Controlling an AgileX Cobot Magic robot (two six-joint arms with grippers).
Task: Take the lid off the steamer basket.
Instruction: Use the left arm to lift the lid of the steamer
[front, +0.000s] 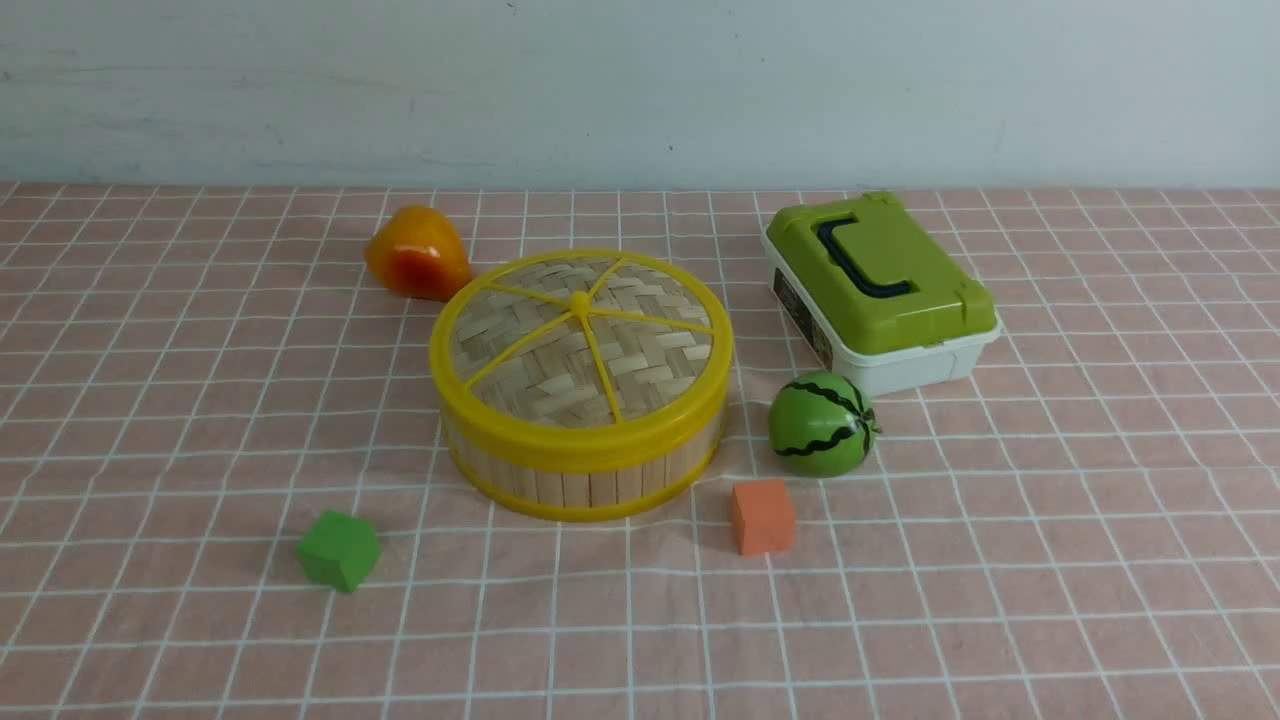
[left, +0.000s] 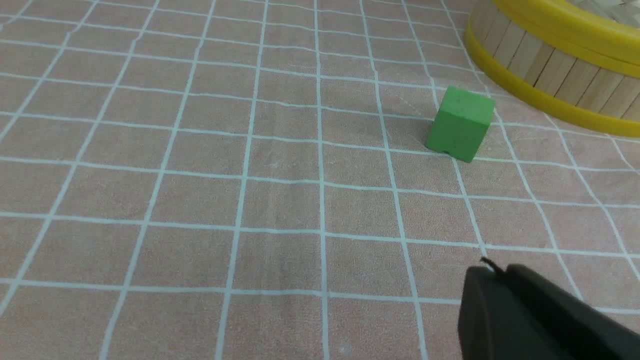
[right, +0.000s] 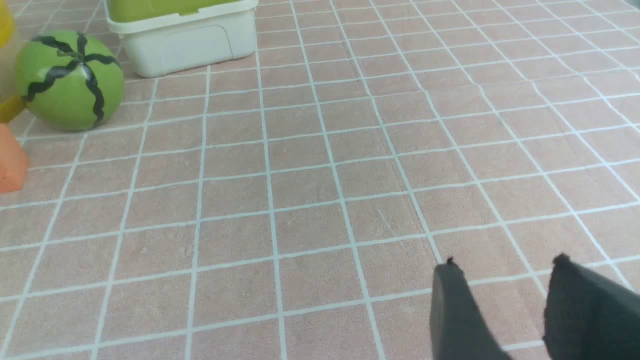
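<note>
The steamer basket (front: 585, 478) stood near the middle of the tabletop (front: 1050, 600), on a pink cloth ruled in white squares. The lid (front: 582, 335) was still on it, seated flat and level. Its thick yellow rim rested on the basket's top edge, and its yellow spokes met at the little knob in the centre. Below the rim, the pale wooden slats of the wall showed round the near side, down to the yellow band at the foot.

Small things lay around it, none touching it. An orange fruit (front: 415, 253) sat just behind it to the left. A green block (front: 339, 549) lay in front and to the left, and an orange block (front: 762, 516) in front and to the right, near the basket's foot. A toy watermelon (front: 822, 424) rested just to the right of the basket. Behind that stood a white box (front: 880, 300) with a green top and a dark handle, closed.

The left tool (left: 495, 272) hung low over the cloth with its two dark fingers pressed together. The green block lay ahead of it, with the basket's wall beyond. The right tool (right: 506, 260) hovered over the cloth too, its fingers spread with a gap between them, well apart from the watermelon and the box.
</note>
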